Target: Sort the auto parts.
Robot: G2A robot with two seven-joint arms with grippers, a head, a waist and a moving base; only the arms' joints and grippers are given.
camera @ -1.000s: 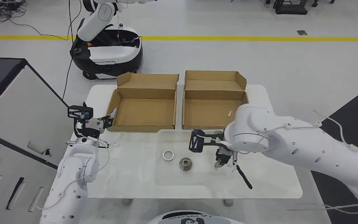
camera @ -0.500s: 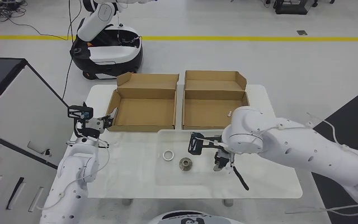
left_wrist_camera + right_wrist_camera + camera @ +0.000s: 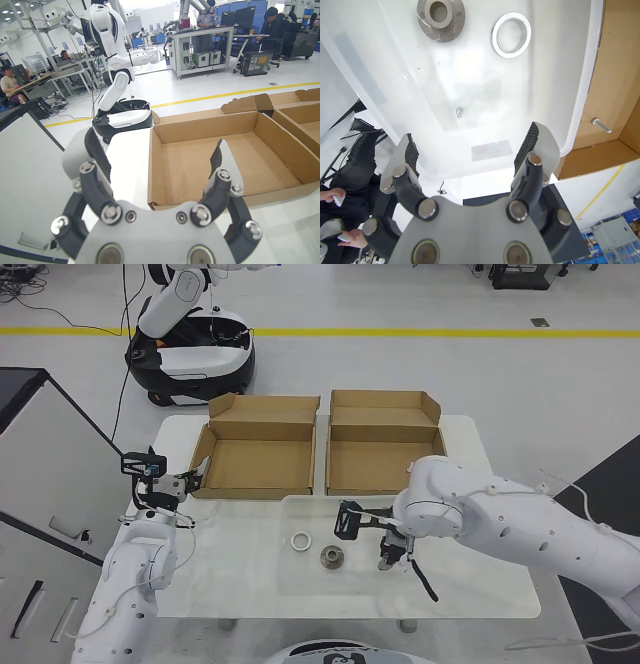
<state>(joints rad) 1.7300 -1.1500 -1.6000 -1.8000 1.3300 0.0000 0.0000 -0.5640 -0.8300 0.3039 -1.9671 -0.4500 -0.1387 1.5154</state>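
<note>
Inspecting my right gripper [image 3: 471, 140], I find it spread wide and holding nothing, hanging above the white tray [image 3: 475, 82] on the table [image 3: 230, 564]. One small bolt [image 3: 459, 111] lies on the tray floor ahead of the fingers, apart from them. Farther along the tray, a metal flange [image 3: 440, 20] and a metal ring [image 3: 495, 37] lie side by side, not touching. A longer bolt [image 3: 601, 125] rests inside the right cardboard box [image 3: 600, 100], near a corner beside the tray. My left gripper [image 3: 156, 142] is likewise wide and unloaded, held at the table's left edge, just beside the left cardboard box [image 3: 200, 160].
</note>
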